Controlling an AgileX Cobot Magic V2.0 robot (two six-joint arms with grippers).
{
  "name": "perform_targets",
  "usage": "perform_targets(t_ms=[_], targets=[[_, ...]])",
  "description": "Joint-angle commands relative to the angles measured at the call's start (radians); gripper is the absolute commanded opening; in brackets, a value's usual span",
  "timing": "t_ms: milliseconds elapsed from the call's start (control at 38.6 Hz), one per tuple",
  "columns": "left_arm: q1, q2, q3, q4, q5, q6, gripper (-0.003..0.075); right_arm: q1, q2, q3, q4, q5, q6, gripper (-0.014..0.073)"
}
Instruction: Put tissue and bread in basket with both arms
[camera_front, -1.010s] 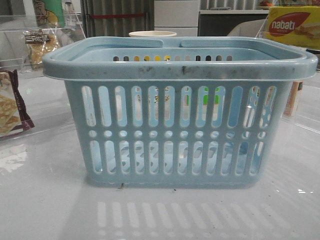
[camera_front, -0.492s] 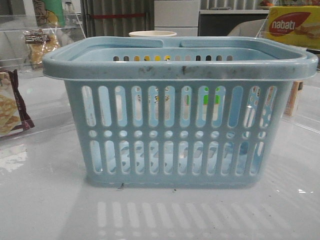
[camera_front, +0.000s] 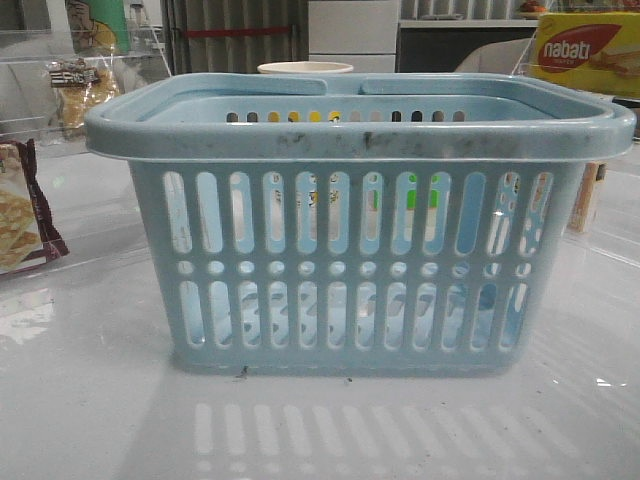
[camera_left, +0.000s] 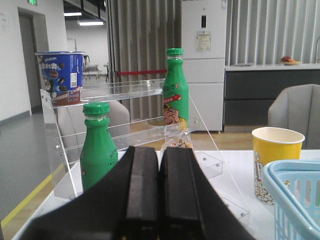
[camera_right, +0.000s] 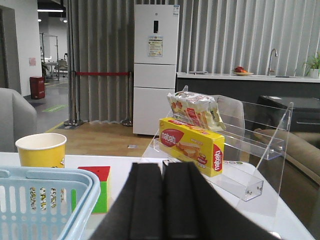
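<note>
The pale-blue basket (camera_front: 360, 130) fills the middle of the front view, and green and yellow things show through its slots. Its corner also shows in the left wrist view (camera_left: 295, 200) and in the right wrist view (camera_right: 50, 200). The bread (camera_front: 80, 88), a clear bag with a dark label, lies on a clear shelf at the far left. In the left wrist view it peeks out just beyond the fingertips (camera_left: 177, 142). My left gripper (camera_left: 160, 150) is shut and empty. My right gripper (camera_right: 164, 165) is shut and empty. I cannot make out the tissue. Neither gripper shows in the front view.
A maroon-edged cracker bag (camera_front: 20, 215) lies at the left. Clear acrylic shelves hold green bottles (camera_left: 97, 150) and a blue cup (camera_left: 61, 77) on the left. On the right they hold a yellow Nabati box (camera_right: 192, 145). A yellow paper cup (camera_left: 275, 160) and a colour cube (camera_right: 92, 187) stand behind the basket.
</note>
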Motion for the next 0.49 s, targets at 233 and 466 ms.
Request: perform_targets(t_ms=[233,466], targets=[[-0.005,0.257,-0.291,-0.001,0.254,-0.004,0.0091,-0.002,0.252,-0.265,0.003,0.253,-0.004,0.0057],[-0.005,0.362,-0.268,-0.001,0.371,-0.004,0.0091,-0.002,0.363,-0.250,0.003,0.368,-0.004,0.0057]])
